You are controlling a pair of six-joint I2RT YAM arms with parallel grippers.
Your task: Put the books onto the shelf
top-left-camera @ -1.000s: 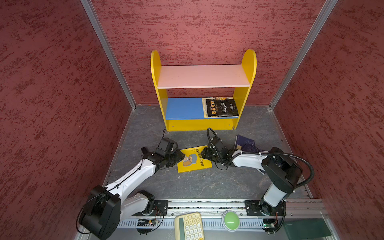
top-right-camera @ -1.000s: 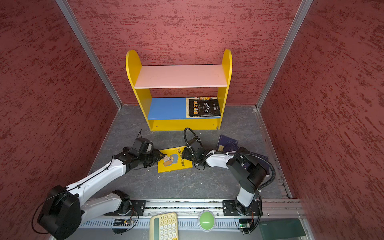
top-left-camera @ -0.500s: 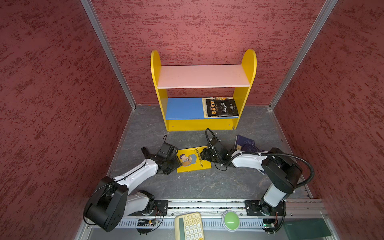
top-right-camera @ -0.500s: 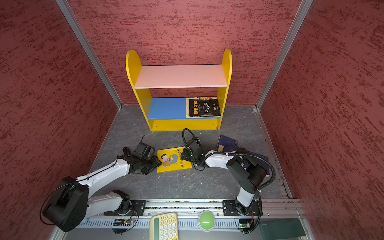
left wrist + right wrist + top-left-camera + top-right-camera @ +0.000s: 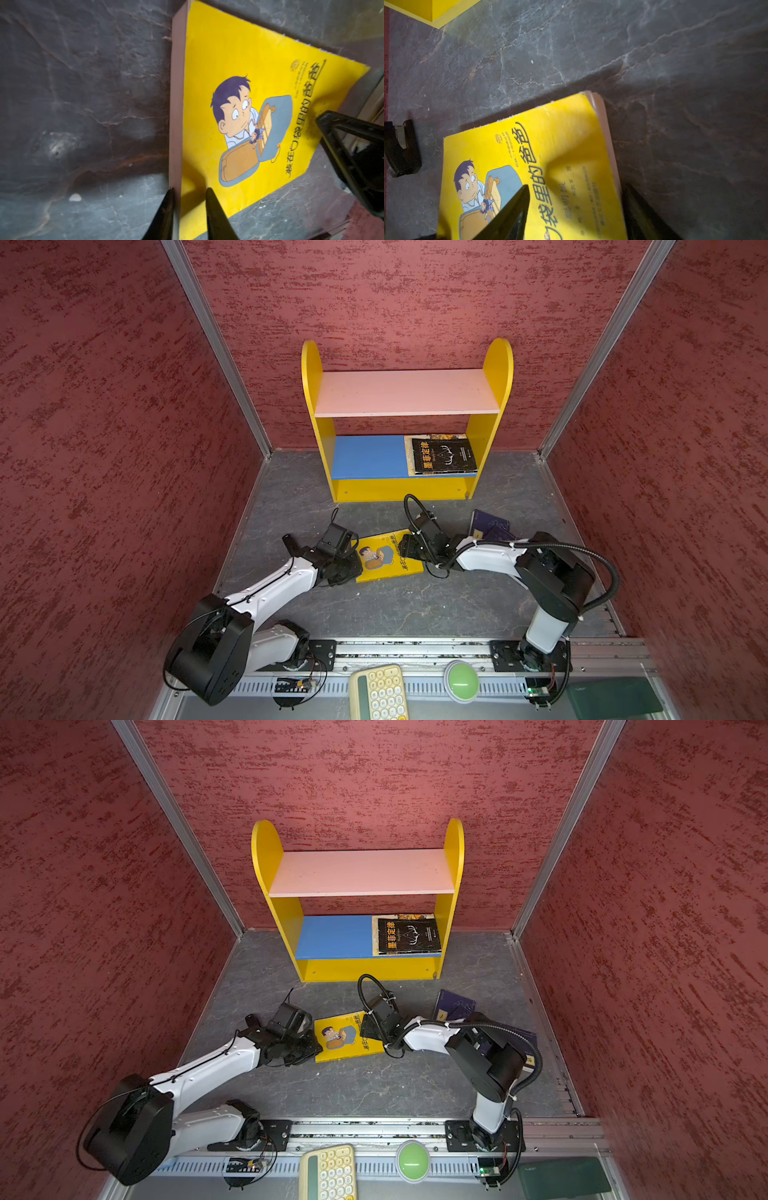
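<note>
Yellow book [image 5: 384,558] on worktop [image 5: 395,605], near shelf [image 5: 478,435] front. Left tool [image 5: 190,207] narrow astride page edge; grip cannot be told. Right tool [image 5: 577,186] released over opposite edge. Deeper pinch advised before lift.

Robot lab booth, red panels [image 5: 374,302], mounting rail [image 5: 415,649]

One shelf [image 5: 498,364]; one yellow book [image 5: 386,556]; one black book [image 5: 442,455]; two navy books [image 5: 455,1004] visible.

The left gripper [image 5: 189,190] lowered to the yellow book's page edge. Its jaws — wide before — narrowed around that edge.
</note>
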